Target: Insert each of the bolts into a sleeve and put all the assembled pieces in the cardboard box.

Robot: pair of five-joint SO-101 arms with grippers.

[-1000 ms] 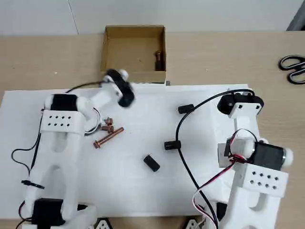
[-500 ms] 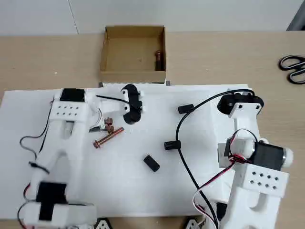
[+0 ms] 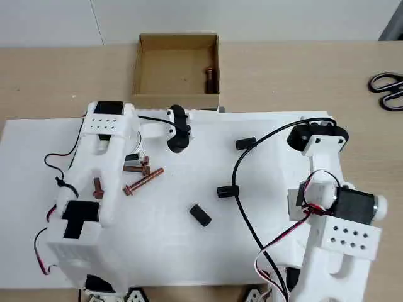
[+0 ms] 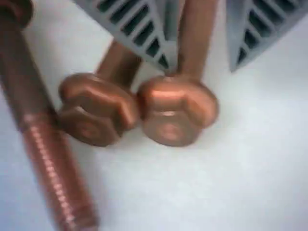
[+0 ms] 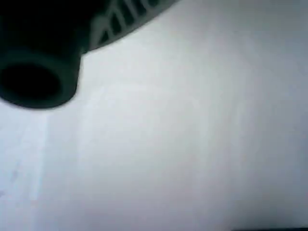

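**Bolt pick-up stage.** The jaws of the left gripper (image 4: 199, 65) stand apart, straddling the shank of a short copper bolt (image 4: 175, 113) without clamping it. A second short bolt (image 4: 96, 108) lies head to head against the first, and a long threaded bolt (image 4: 43, 144) lies just beside the pair. At the right gripper (image 5: 82, 43) a black sleeve (image 5: 36, 82) is judged to be clamped, its open bore showing.

The cardboard box (image 3: 135, 69) serves as the landmark. One assembled piece (image 3: 211, 77) already rests against its right inner wall. The bolt cluster lies on the white sheet (image 3: 189, 251) on the robot's side of the box, below its left corner, and a fourth bolt (image 3: 97, 187) lies farther out. Three loose sleeves (image 3: 245, 143) (image 3: 227, 190) (image 3: 200, 214) lie below its right corner, each farther from the box than the last.

The step in hand is judged to be the grasp of a bolt. The next move calls for the jaws to be closed on one shank only, leaving the neighbouring bolt behind, and for the bolt then to be carried to the sleeve.
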